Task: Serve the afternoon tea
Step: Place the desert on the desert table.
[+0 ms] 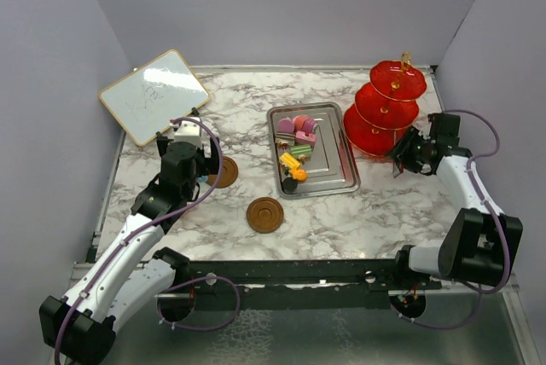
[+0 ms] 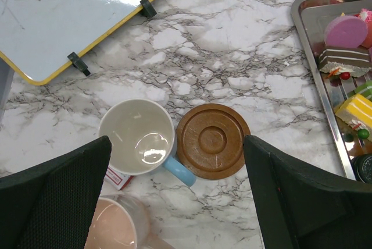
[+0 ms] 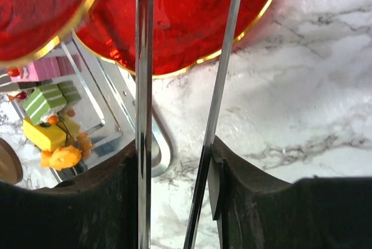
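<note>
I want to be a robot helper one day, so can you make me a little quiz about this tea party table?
1. True or false: the little cakes sit on the red stand.
2. The open left claw hovers over: A) the whiteboard, B) a cup beside a saucer, C) the red stand.
3. How many brown saucers lie on the table?
Key: 1 false, they lie in the steel tray. 2 B. 3 two.
</note>
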